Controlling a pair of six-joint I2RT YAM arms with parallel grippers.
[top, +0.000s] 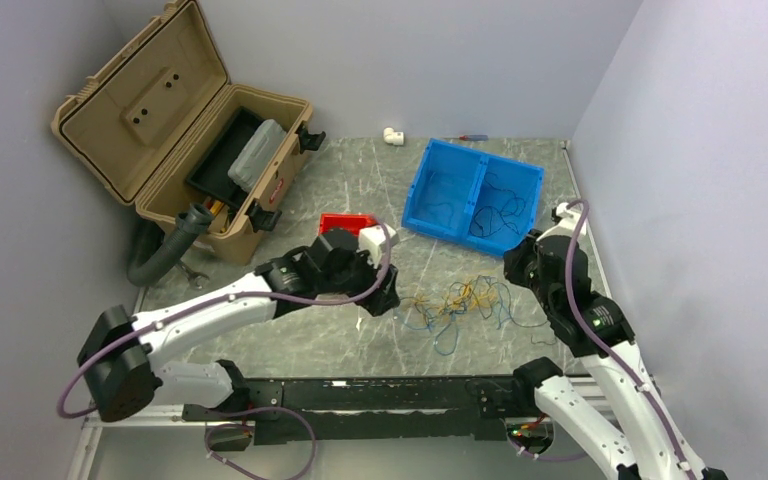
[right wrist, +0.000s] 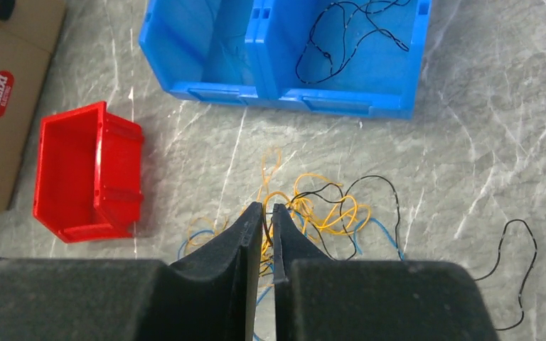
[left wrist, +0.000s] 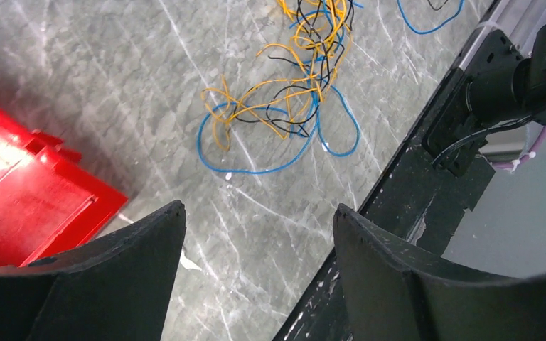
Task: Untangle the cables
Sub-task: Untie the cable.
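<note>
black wire (right wrist: 348, 32) in blue bin (right wrist: 284, 92), right wrist only

Tangled cables (top: 457, 303) lie on table.

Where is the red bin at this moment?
In the top view, the red bin sits on the table just behind the left arm, between the tan toolbox and the blue bin.

Two blue bins (top: 473, 196), one red bin (top: 345, 222), one toolbox (top: 182, 130).
</note>
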